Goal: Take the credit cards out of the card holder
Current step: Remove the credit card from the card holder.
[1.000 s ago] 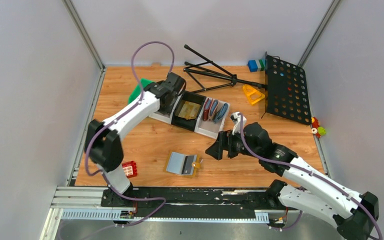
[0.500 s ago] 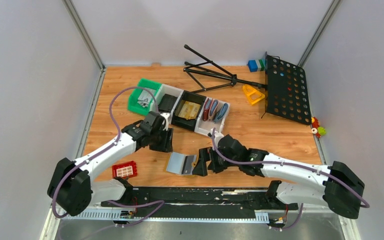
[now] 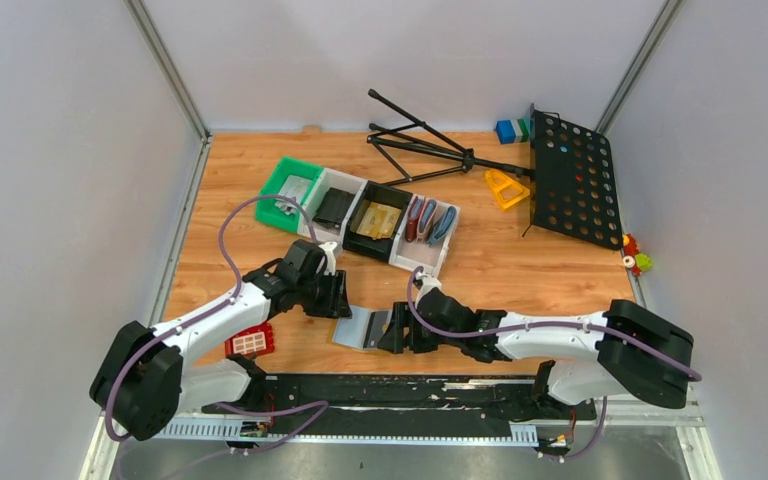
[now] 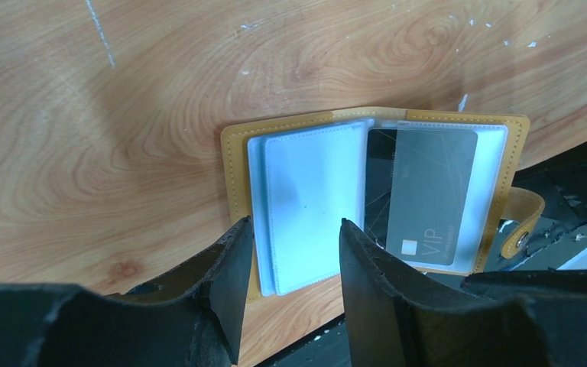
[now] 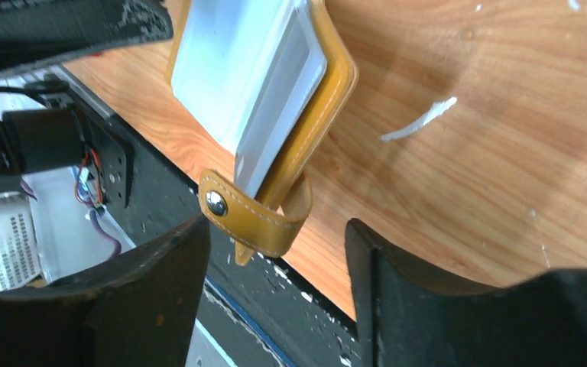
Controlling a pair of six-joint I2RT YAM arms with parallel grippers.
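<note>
Overhead, card holder (image 3: pixel 364 327): a mustard-yellow bifold lying open on the wooden table (image 3: pixel 520 270), near the front edge, between my two arms.
Overhead, left gripper (image 3: pixel 335 299): low over the table, just beside the holder's far left corner.
Overhead, right gripper (image 3: pixel 396 334): down at the holder's right edge.
Overhead, gold-tan cards (image 3: pixel 378 220): stacked in the black compartment of the divided tray (image 3: pixel 415 262) further back, well apart from the holder.
Overhead, neighbours: a black wallet (image 3: pixel 332 207) in the tray to the left of the cards, dark-red and blue wallets (image 3: pixel 430 220) upright to the right, and a red toy brick (image 3: pixel 250 341) by my left arm.
Left wrist, card holder (image 4: pixel 237 153): spread flat, pale blue lining up, its strap (image 4: pixel 523 222) trailing off the right side.
Left wrist, VIP card (image 4: pixel 420 195): a grey card inside the right clear sleeve.
Left wrist, left gripper (image 4: pixel 296 228): jaws apart over the near edge of the left panel, gripping nothing. I cannot tell whether a fingertip touches the holder.
Right wrist, card holder (image 5: pixel 329 99): seen edge-on at the table's front lip.
Right wrist, strap (image 5: pixel 256 218): curled, with its metal stud (image 5: pixel 215 202) facing up.
Right wrist, right gripper (image 5: pixel 275 229): jaws wide apart, the strap lying between them, not pinched.
</note>
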